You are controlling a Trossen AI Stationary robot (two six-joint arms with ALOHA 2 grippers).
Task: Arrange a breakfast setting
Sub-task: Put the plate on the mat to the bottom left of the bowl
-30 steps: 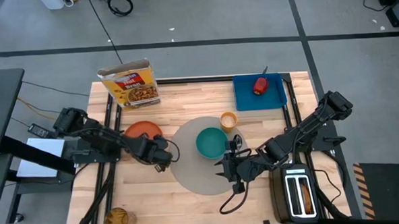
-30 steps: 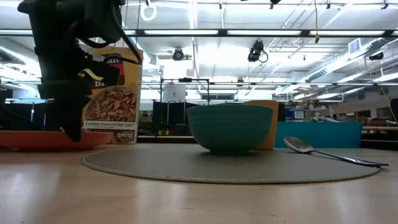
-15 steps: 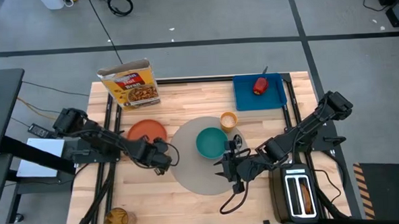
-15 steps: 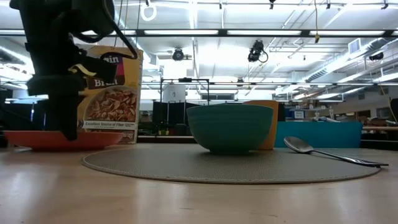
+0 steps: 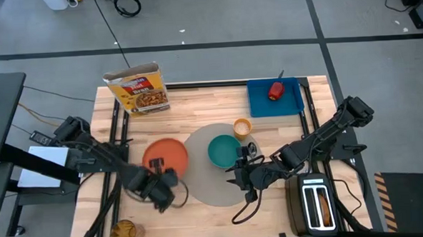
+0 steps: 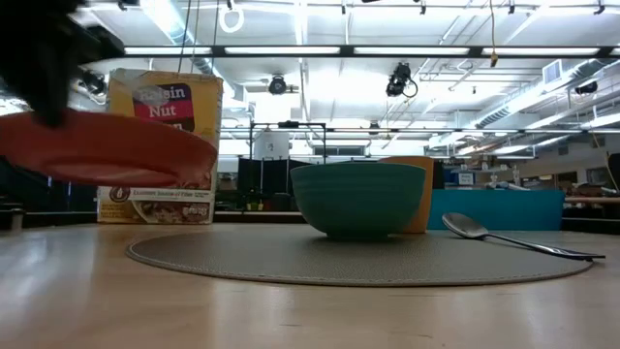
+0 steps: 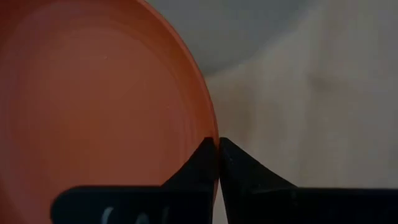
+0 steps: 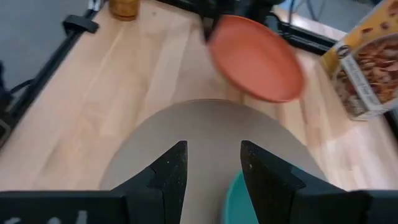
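My left gripper [image 5: 157, 168] is shut on the orange plate [image 5: 164, 153], which hangs above the table left of the grey mat [image 5: 213, 184]; the plate also shows in the low view [image 6: 97, 150] and the left wrist view [image 7: 93, 99]. The teal bowl [image 5: 224, 151] and the metal spoon [image 6: 513, 238] rest on the mat. The orange cup [image 5: 242, 127] stands at the mat's far edge. My right gripper [image 5: 237, 180] is open and empty, high over the mat's near right part. The red apple [image 5: 275, 91] lies on the blue board. An amber glass jar [image 5: 123, 232] lies at the near left corner. My left gripper pinches the plate's rim [image 7: 214, 132] on its near side between its two fingers, one finger on the plate's upper face and one below. The fingers come from the table's near side. The plate is lifted clear of the table and slightly tilted.
A cereal box [image 5: 139, 89] stands at the far left. The blue board [image 5: 291, 101] lies at the far right. The black toaster [image 5: 315, 207] stands at the near right corner. Bare wood shows left of the mat and along the near edge.
My left gripper has gone up and toward the table's near edge with the plate. The plate, which lay on the table a second ago, now hangs clear of it, closer to the mat and a little tilted.
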